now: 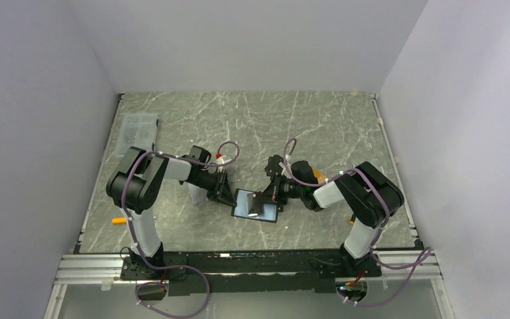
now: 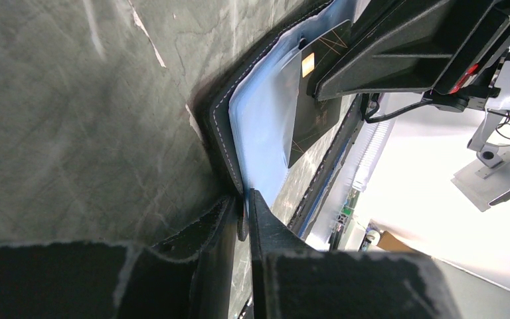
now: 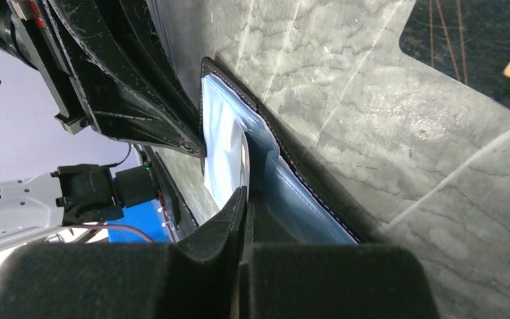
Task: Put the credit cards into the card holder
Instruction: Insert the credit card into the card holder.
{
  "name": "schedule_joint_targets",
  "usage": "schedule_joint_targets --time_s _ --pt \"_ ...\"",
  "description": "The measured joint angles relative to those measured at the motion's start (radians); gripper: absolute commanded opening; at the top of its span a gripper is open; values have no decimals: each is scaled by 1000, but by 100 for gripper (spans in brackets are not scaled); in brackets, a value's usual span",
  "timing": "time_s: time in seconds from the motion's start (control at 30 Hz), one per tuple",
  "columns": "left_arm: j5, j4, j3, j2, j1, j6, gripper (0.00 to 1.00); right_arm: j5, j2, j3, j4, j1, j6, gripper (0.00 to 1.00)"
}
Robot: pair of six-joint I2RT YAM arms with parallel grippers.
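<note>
The left claw (image 2: 244, 205) pinches the stitched edge of the open card holder (image 2: 224, 136), fingers closed tight on it, above the marbled grey-green desk (image 2: 73, 100). A black credit card (image 2: 315, 116) with a gold chip sits partly inside a bluish clear pocket. The right claw (image 2: 345, 74) covers the card's upper end.

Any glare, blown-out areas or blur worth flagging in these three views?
Top external: even light, glare on the card holder's clear pockets. Left wrist: background beyond the table blown out, black card sharp. Right wrist: table crisp, its own fingers dark and soft.
</note>
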Motion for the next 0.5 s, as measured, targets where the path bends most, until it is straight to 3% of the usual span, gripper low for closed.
schedule_joint_targets --time_s 0.5 --pt "1 1 0 0 0 -1 17 79 -38 -89 100 11 62 0"
